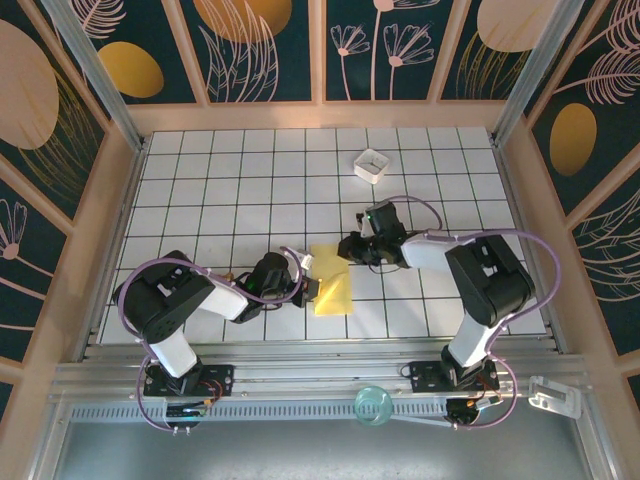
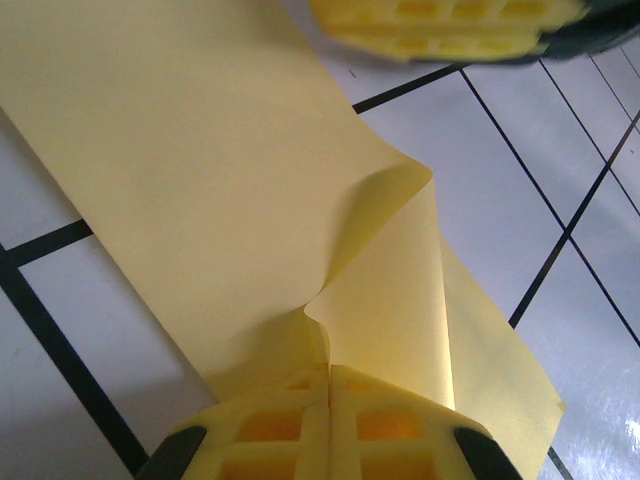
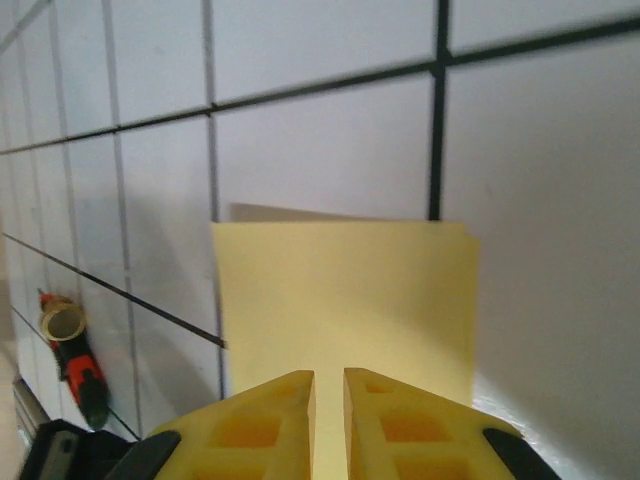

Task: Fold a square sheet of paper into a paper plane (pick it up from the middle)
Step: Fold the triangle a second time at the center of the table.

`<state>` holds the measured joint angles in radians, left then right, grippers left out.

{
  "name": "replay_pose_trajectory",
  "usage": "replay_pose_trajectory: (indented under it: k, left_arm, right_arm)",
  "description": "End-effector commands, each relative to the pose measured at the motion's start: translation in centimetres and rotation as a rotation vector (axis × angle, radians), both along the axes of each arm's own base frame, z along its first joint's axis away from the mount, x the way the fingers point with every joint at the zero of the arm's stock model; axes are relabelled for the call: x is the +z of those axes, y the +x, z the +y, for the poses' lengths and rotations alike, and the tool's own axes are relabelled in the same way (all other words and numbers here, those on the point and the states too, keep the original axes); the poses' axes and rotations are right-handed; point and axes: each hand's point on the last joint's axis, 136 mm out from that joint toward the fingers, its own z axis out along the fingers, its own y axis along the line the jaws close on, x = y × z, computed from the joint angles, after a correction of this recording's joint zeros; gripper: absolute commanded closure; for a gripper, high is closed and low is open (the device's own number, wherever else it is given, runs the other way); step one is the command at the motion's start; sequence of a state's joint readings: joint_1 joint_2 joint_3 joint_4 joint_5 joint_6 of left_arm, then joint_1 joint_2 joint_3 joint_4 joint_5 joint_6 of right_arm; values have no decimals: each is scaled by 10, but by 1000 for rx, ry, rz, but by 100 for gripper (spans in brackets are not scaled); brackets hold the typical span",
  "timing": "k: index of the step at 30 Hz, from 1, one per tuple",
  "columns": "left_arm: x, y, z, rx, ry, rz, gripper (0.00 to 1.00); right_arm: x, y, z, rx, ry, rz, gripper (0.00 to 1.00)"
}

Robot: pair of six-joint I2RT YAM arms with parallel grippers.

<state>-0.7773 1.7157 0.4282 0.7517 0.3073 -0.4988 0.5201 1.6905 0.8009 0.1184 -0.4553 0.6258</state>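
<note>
The square sheet of paper (image 1: 333,282), plain yellow, lies folded into a narrow rectangle on the tiled table between the two arms. It has no sharp tip, and the paper plane is out of view. My left gripper (image 1: 312,290) is shut on the paper's near-left edge (image 2: 200,180), and a flap curls up from the pinch at the left gripper (image 2: 329,385). My right gripper (image 1: 345,247) sits low at the far end, its fingers a narrow gap apart over the paper (image 3: 345,290). The right gripper (image 3: 329,390) holds nothing. Its yellow fingers (image 2: 440,25) show in the left wrist view.
A small white square box (image 1: 371,165) stands at the back right of the table (image 1: 220,190). Patterned walls close in three sides. A rail with both arm bases runs along the near edge, with a round glass object (image 1: 374,403) on it.
</note>
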Motion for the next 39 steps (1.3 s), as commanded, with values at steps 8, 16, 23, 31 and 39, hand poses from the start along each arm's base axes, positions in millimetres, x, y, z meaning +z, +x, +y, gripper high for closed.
replay_pose_trajectory:
  k: [8, 16, 23, 31, 39]
  left_arm:
    - [-37, -13, 27, 32, 137, 86, 100]
    - [-43, -12, 26, 35, 152, 106, 100]
    - [-48, -13, 30, 48, 175, 117, 100]
    - [-52, -15, 32, 46, 186, 123, 100]
    - [-54, -17, 34, 43, 192, 125, 100]
  right_arm:
    - [33, -51, -3, -1, 102, -26, 91]
    - [28, -114, 25, 96, 196, -46, 100]
    - [13, -131, 48, 129, 192, -16, 100]
    - [0, -137, 63, 146, 168, 21, 100]
    - [-4, -139, 71, 157, 162, 35, 100]
